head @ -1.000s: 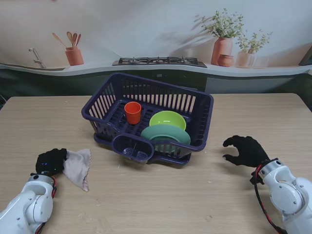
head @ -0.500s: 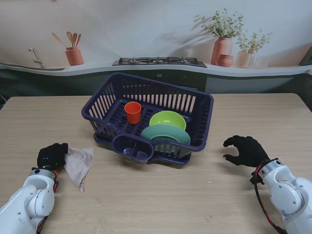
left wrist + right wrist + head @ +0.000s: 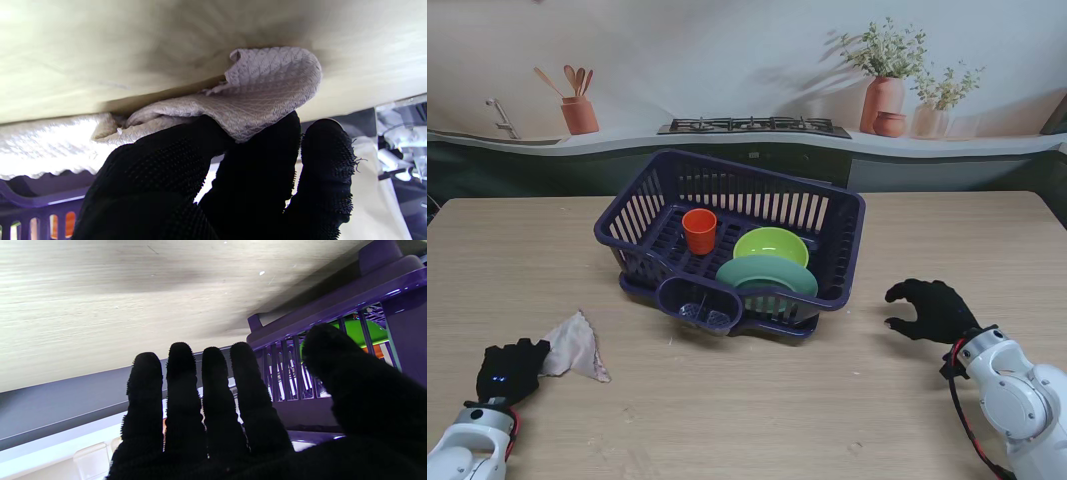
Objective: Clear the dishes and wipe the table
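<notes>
On wood-grain table [image 3: 757, 400], crumpled woven cloth [image 3: 570, 345]

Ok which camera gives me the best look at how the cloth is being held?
The left wrist view: the cloth is large in the middle of the frame, pinched by the left hand's fingers against the table. The stand view shows it small, trailing from that hand. The right wrist view doesn't show it.

The left hand [image 3: 511, 369] sat low at the near left corner, its gloved fingers [image 3: 260, 173] pinched shut on a cloth [image 3: 253, 96]. The right hand [image 3: 930, 309] rested on the right side, palm down, fingers [image 3: 181, 380] extended and close together, thumb apart, holding nothing.
</notes>
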### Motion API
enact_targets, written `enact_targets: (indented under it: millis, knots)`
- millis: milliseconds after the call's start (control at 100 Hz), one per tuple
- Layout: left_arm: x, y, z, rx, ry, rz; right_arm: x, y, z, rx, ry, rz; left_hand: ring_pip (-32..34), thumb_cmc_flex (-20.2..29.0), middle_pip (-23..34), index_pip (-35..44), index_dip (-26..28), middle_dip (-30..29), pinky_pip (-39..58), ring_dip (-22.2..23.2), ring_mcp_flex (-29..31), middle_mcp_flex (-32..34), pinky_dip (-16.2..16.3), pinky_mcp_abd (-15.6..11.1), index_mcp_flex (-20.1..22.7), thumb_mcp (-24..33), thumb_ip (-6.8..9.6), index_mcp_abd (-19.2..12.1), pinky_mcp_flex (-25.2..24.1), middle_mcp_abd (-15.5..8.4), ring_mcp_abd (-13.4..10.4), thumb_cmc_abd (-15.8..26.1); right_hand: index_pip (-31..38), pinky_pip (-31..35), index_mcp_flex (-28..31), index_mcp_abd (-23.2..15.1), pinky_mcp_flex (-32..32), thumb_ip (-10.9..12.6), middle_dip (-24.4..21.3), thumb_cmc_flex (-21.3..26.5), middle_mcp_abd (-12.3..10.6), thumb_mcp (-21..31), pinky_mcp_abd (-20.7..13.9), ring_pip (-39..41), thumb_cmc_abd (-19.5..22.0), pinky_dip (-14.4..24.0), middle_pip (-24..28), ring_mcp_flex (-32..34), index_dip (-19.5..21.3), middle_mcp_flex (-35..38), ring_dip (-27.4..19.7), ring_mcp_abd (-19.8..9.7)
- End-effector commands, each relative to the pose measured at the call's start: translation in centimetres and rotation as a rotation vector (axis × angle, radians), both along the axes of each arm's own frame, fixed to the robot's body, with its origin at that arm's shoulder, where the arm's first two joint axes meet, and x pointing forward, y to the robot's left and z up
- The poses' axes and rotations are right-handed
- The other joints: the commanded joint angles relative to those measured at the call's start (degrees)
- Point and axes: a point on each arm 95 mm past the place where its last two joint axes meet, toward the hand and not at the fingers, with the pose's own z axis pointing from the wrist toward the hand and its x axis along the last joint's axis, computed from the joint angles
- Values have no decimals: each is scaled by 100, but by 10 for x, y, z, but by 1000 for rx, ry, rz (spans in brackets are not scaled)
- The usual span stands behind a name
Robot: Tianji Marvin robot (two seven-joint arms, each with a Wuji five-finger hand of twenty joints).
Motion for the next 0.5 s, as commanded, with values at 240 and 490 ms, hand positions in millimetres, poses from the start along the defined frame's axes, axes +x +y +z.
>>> enact_targets:
  millis: [240, 490]
  knots:
    - [-4, 13, -12, 7, 34, -1, -2, 2, -3, -6, 18, 14, 68, 146, -69, 2, 102, -107, 169, -52, -79, 156, 187, 429, 407, 146, 28, -112, -80, -24, 131, -6, -12, -17, 9, -29, -63, 70, -53, -54, -30, -44, -6, 6, 20, -30, -33, -80, 25, -12, -17, 65]
    - [26, 18, -12, 6, 51, -25, -1, 2, -2, -9, 15, 13, 45, 129, -79, -26, 143, -91, 160, -58, -73, 154, 184, 429, 411, 147, 23, -142, -92, -67, 106, -7, -14, -15, 10, -32, -64, 70, -52, -55, -32, -42, 12, 6, 21, -28, -30, -85, 24, -7, -17, 63]
